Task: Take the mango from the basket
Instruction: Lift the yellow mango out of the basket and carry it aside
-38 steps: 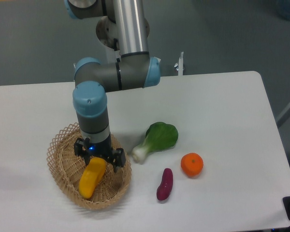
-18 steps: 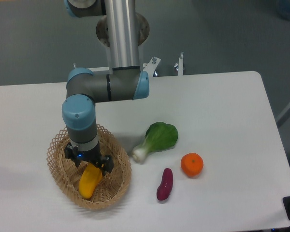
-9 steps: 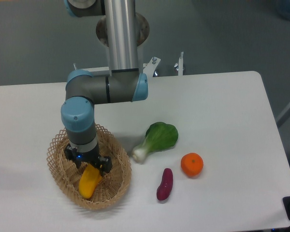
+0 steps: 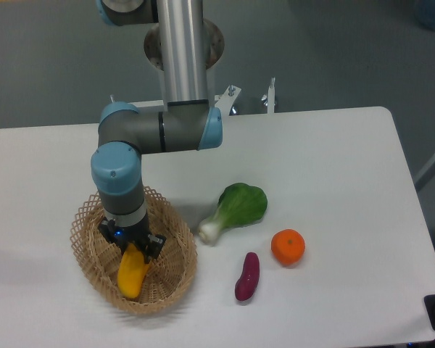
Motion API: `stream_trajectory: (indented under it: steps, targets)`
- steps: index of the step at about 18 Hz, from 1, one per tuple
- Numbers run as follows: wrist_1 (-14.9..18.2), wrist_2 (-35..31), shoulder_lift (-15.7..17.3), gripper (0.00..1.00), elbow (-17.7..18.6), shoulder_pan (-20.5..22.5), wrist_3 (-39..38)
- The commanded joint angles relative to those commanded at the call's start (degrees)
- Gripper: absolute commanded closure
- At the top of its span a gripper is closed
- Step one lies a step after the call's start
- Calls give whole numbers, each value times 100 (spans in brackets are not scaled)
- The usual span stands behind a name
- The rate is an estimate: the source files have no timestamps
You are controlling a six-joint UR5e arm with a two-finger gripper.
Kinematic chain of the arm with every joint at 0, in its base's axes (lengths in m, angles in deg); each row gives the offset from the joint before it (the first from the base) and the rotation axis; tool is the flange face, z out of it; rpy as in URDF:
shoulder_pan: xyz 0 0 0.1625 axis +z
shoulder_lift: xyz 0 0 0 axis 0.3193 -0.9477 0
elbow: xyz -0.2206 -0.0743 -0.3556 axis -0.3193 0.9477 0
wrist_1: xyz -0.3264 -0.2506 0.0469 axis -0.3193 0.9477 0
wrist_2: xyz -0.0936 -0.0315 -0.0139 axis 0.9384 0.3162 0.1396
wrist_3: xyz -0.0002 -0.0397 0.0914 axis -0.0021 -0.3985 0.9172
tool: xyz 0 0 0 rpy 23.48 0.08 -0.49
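Observation:
The yellow-orange mango (image 4: 131,272) lies in the tan wicker basket (image 4: 87,223) at the front left of the table. My gripper (image 4: 133,245) points straight down into the basket, and its fingers have closed in on the mango's upper end. The mango's lower end points toward the basket's front rim. The wrist hides the mango's top.
A green bok choy (image 4: 235,209) lies right of the basket. A round orange (image 4: 288,246) and a dark purple sweet potato (image 4: 247,276) lie further right, near the table's front. The table's front edge runs just below the basket.
The gripper moved left over the mango and lowered. Its fingers have narrowed around the mango's upper end. The mango has barely shifted.

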Motion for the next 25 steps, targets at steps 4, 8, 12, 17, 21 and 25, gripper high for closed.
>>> stream_trajectory:
  steps: [4, 8, 12, 17, 21, 25]
  targets:
    - [62, 53, 423, 45, -115, 465, 26]
    - [517, 53, 677, 45, -123, 984, 561]
    - [1220, 96, 933, 45, -298, 1704, 1562]
    - [1915, 141, 959, 45, -817, 2601, 2617]
    - [1987, 149, 933, 45, -888, 3172, 3627]
    - [1978, 141, 845, 45, -941, 3525, 4401]
